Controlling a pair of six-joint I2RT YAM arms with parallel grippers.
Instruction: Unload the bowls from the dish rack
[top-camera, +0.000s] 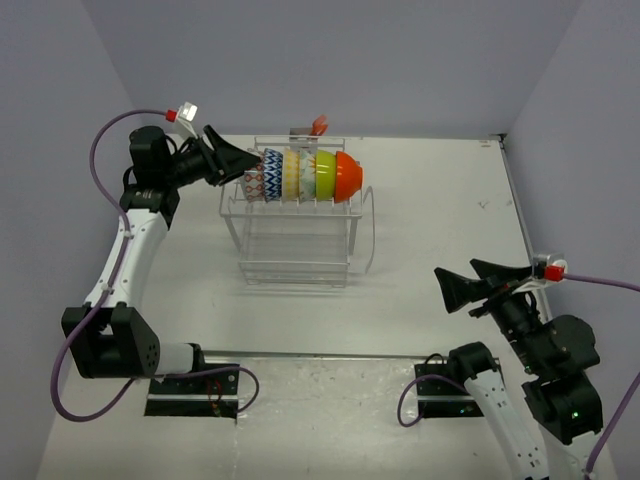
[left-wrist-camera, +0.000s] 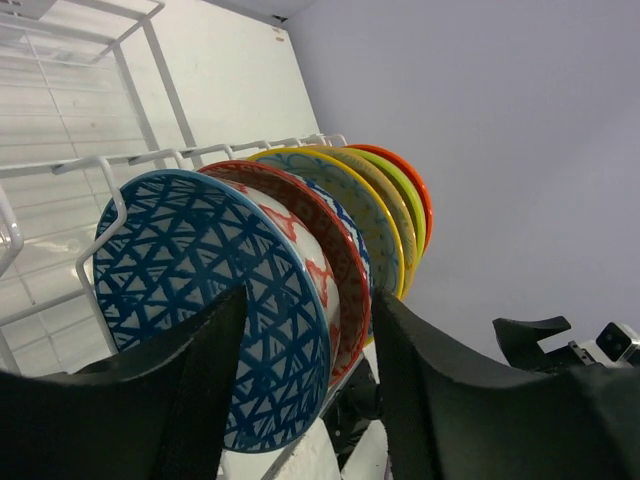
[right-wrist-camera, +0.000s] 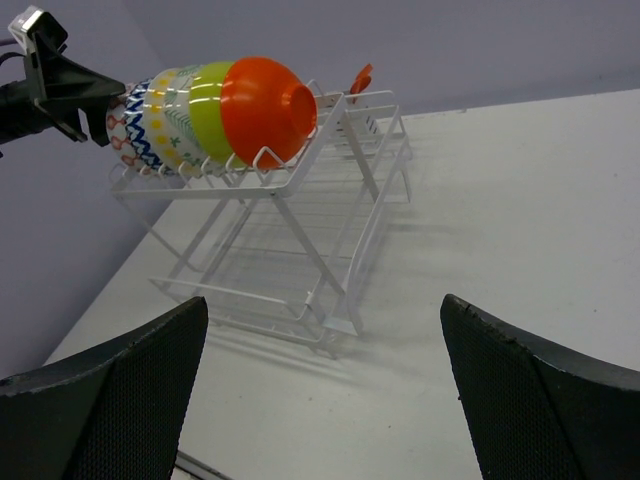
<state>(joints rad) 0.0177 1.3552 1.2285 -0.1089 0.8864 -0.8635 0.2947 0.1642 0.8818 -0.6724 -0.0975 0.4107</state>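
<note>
White table | bowls in dish rack | left gripper straddles blue bowl

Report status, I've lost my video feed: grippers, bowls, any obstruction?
Left gripper astride end bowl, grip unconfirmed. Right gripper open, well off the dish rack. No bowl unloaded yet. Nothing blocking.

The top view looks down from behind. The left wrist sits tight against the bowls; the right wrist sees them from afar.
</note>
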